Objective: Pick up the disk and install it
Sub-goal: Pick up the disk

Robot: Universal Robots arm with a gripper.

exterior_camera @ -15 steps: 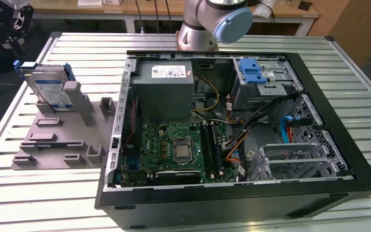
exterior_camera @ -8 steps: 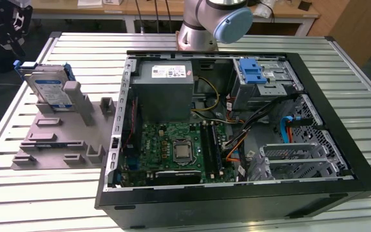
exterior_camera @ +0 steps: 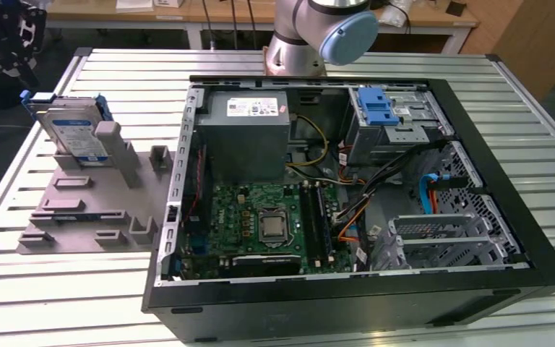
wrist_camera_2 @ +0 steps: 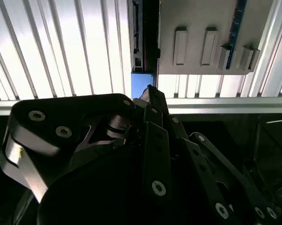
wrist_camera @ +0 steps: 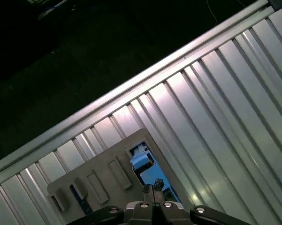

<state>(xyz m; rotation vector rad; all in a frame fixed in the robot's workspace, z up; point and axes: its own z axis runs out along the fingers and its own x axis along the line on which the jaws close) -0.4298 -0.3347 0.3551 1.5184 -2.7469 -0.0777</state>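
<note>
Ribbed metal table (exterior_camera: 66, 303) carries everything, with wooden benches (exterior_camera: 210, 11) behind it. Nearest, along the front edge, lies an open black case (exterior_camera: 355, 298). Inside it are a green motherboard (exterior_camera: 258, 220) and, toward the exterior view's right, a bare silver cage (exterior_camera: 441, 235). Deeper in sit a grey power supply (exterior_camera: 243, 141) and a blue latch (exterior_camera: 379, 108).

Beside the case, by the table's edge on the exterior view's left, rests a grey holder (exterior_camera: 84, 217). The disk (exterior_camera: 75, 130) stands upright on edge in the holder's far end, its label facing the front and its blue bracket around it.

Past the case, at the far edge, rises the arm (exterior_camera: 306, 36). The gripper (exterior_camera: 3, 43) hangs off the far corner on the exterior view's left, near the disk but apart from it. In the first wrist view the gripper (wrist_camera: 152, 190) has its fingertips together with nothing between them, aimed toward the disk (wrist_camera: 143, 161) in the holder (wrist_camera: 103, 168). In the second wrist view it (wrist_camera_2: 150, 93) lines up with the bracket's blue end (wrist_camera_2: 141, 83) over the table's rim.
</note>
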